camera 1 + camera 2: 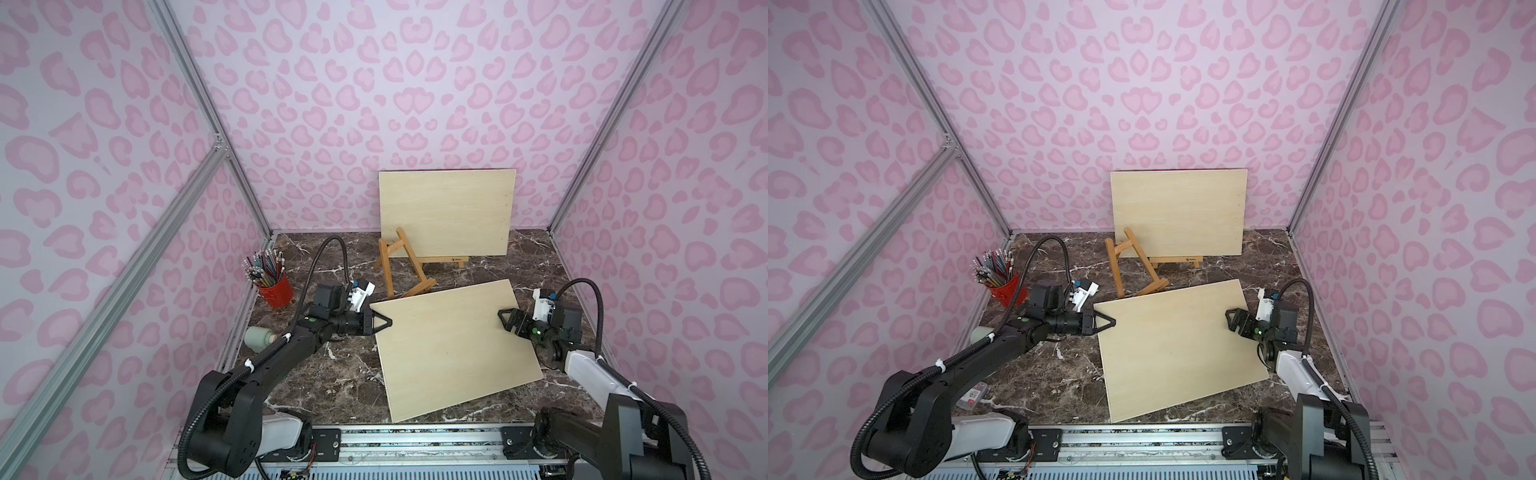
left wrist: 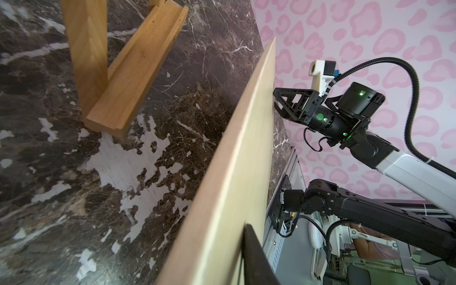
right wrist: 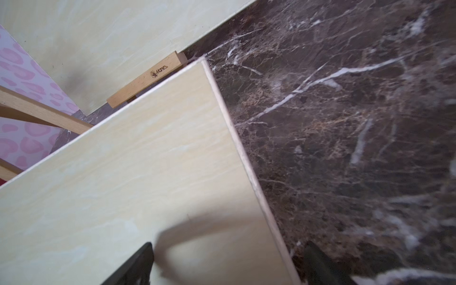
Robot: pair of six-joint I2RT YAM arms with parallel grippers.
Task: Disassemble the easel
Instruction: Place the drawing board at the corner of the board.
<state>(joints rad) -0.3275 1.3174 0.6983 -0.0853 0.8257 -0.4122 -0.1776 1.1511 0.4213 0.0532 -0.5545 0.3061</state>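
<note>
Board [image 1: 453, 349] spans the near-centre table [image 1: 332, 386], long axis left to right, skewed, its far edge just beside the tipped easel [image 1: 399, 270]. Left pincer [image 1: 385, 323] sits on its far-left corner, one finger [image 2: 254, 254] over the face, grip impossible to tell; right pincer [image 1: 503, 320] straddles the right edge, jaws wide, gripping nothing. Easel lies far of both, nearer the left pincer.

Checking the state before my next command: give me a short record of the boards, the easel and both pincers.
front board: lying between both pincers; whether it is fully down is unclear
back board: upright at the rear
wooden easel: in front of the back board's left part, looks tipped
left pincer: at the front board's left corner; grip unclear
right pincer: open, at the front board's right edge
pencil cup: upright, far left
</note>
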